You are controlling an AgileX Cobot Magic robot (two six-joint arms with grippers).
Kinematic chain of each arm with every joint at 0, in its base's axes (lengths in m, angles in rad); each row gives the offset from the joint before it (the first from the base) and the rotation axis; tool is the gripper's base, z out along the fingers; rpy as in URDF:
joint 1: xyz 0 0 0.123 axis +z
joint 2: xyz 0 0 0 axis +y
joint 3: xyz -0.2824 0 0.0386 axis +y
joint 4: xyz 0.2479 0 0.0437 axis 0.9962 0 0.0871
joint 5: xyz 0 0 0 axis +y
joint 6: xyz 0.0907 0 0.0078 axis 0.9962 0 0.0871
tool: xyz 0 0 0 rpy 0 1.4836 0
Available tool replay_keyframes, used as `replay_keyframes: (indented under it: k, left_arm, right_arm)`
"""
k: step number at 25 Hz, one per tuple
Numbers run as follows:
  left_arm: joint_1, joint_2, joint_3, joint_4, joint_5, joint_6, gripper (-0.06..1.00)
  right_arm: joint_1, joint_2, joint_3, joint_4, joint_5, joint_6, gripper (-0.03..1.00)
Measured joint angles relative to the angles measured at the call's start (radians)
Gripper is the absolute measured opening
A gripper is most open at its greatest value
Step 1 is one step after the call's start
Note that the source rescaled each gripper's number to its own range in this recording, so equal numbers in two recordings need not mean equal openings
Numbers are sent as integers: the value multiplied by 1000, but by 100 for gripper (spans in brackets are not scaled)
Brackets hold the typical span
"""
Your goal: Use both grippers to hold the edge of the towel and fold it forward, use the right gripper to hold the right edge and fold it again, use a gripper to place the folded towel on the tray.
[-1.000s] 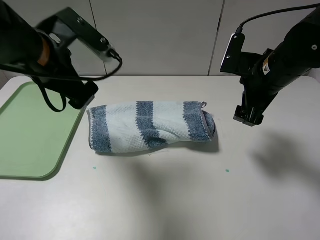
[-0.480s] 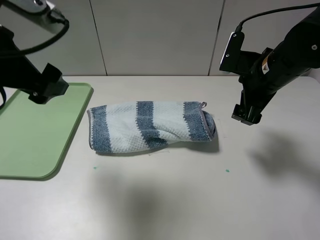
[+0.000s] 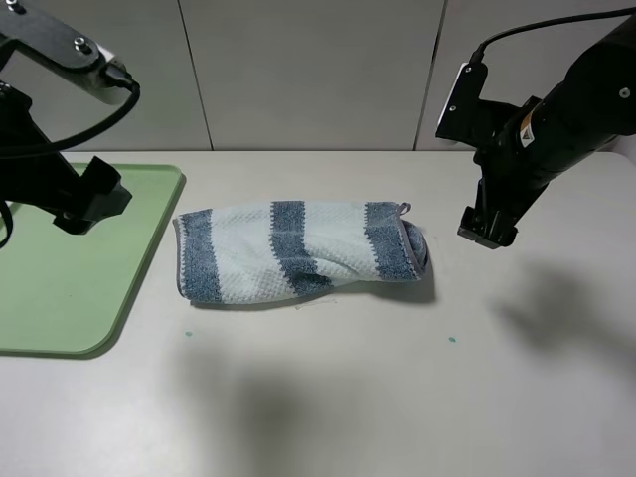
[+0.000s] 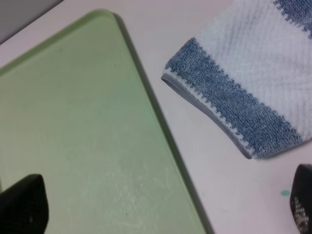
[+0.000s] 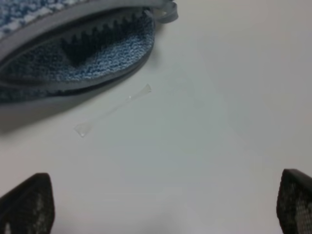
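Towel (image 3: 298,253), a folded band of nubbly terry in dusty-blue and white stripes with a grey hem, lies on the pale counter (image 3: 397,397). Just left of it, not touching, the flat light-green plastic tray (image 3: 60,298), round-cornered and low-rimmed, is cut off by the frame edge and partly hidden by the left pincer (image 3: 87,199) hanging above it, tips wide apart. Right of the towel's layered end, the right pincer (image 3: 489,227) hovers with tips spread, gripping nothing.
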Motion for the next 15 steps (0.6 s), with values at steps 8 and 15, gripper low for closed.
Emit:
replay_keyframes:
  k: [8, 15]
  left_arm:
    - [0, 0, 0, 0, 0, 0, 100]
    - [0, 0, 0, 0, 0, 0, 100]
  right_arm:
    - [0, 0, 0, 77, -2, 276, 100]
    - [0, 0, 0, 105, -3, 691, 100]
